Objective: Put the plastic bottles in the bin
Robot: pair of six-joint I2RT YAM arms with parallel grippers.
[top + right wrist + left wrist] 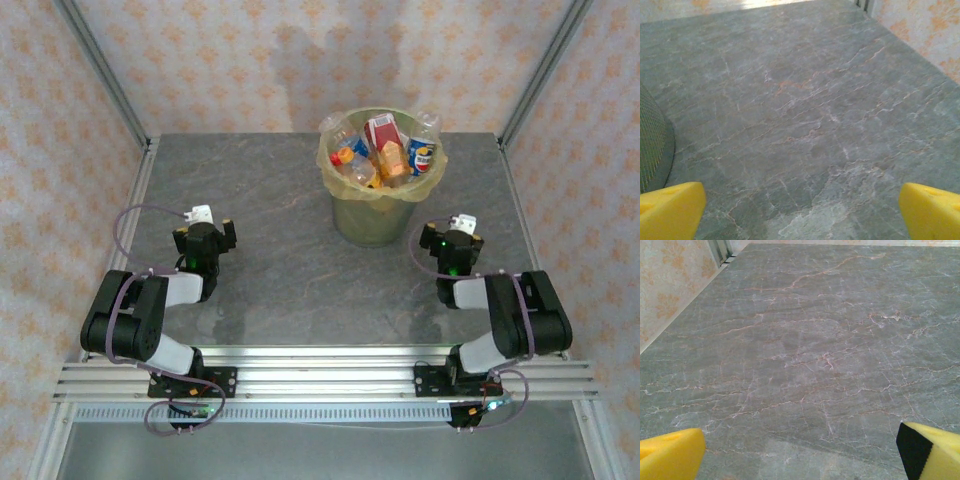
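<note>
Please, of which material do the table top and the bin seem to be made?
Table top: looks like grey stone or stone-print laminate, matte, with pale and reddish veins. Bin: probably metal mesh, grey-green, lined with a thin translucent yellowish bag that shows through the holes.

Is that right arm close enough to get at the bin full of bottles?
Probably yes. The right gripper sits just beside the bin, jaws open and holding nothing, with bare table between them. The bin's wall shows at the left edge of the right wrist view.
</note>
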